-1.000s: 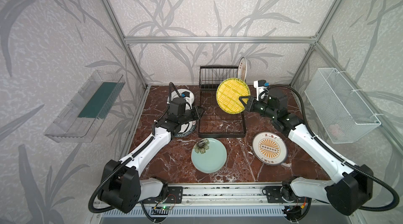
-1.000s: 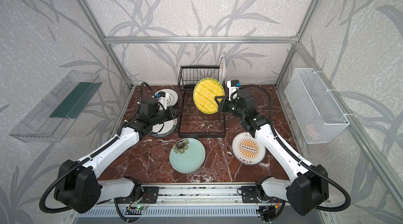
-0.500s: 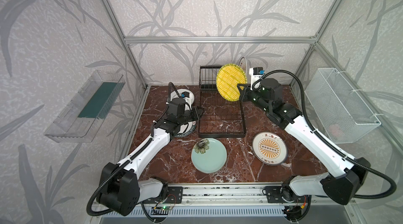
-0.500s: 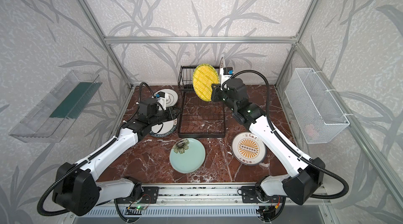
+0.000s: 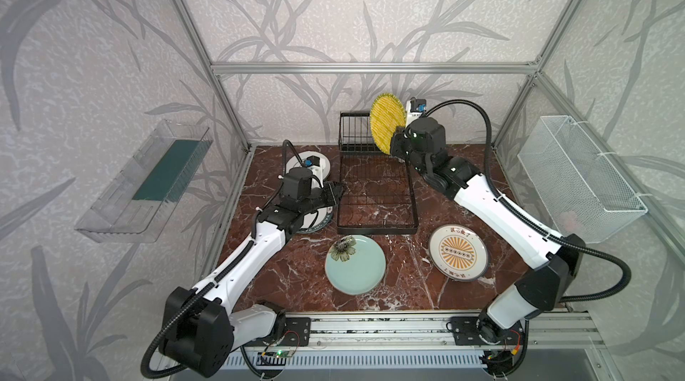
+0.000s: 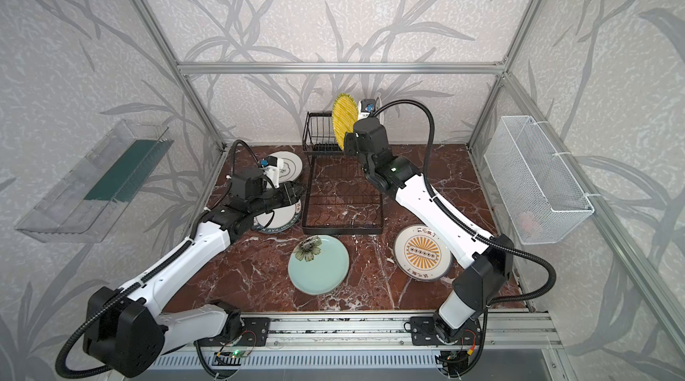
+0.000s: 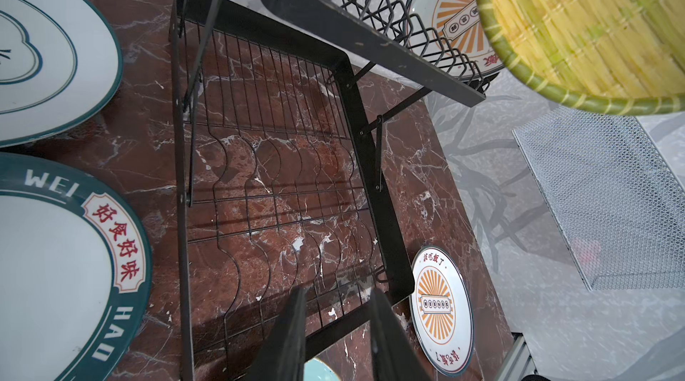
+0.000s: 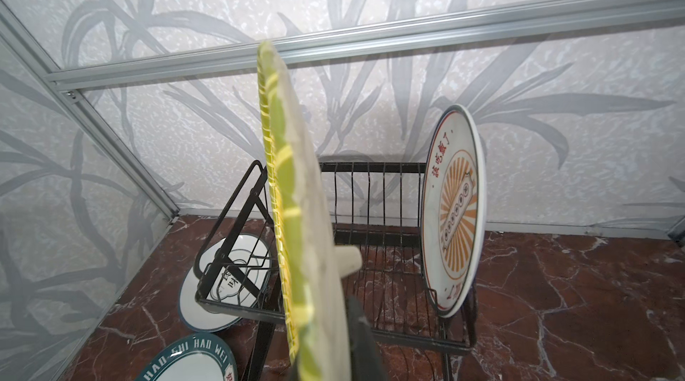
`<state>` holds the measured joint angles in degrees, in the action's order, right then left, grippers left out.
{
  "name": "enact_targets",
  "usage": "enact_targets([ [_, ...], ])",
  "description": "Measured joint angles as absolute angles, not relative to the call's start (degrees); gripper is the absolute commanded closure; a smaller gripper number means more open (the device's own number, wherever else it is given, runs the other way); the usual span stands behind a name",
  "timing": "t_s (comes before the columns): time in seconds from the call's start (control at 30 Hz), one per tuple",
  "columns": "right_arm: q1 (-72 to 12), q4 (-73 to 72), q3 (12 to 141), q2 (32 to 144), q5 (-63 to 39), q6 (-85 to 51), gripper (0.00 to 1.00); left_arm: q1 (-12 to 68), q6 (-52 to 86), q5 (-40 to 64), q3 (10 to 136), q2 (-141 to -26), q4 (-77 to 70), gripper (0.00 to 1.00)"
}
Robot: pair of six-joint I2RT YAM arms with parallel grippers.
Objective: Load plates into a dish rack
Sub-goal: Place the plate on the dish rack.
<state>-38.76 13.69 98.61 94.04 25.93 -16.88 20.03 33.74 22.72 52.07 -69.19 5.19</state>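
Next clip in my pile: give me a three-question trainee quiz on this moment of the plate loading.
1. True or false: the right gripper holds the yellow striped plate on edge above the dish rack.
2. How many plates stand in the rack? A) none B) one C) three
3. Fill the gap: the pale mint plate lies flat on the ___.
Key: 1 true. 2 B, the sunburst plate at the rack's end, clearest in the right wrist view. 3 table.
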Motion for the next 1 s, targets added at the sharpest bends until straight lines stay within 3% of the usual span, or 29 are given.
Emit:
enact_targets([
  [0.57,-42.15,23.83,117.62,108.14,38.83,-16.16,1.00,20.03,32.93,22.31,50.39,-68.84,5.63,0.71],
  [1.0,-42.33,30.35,125.86,112.71,46.83,-16.38,1.00,20.01,33.08,22.35,49.17,-70.72,4.12,0.71],
])
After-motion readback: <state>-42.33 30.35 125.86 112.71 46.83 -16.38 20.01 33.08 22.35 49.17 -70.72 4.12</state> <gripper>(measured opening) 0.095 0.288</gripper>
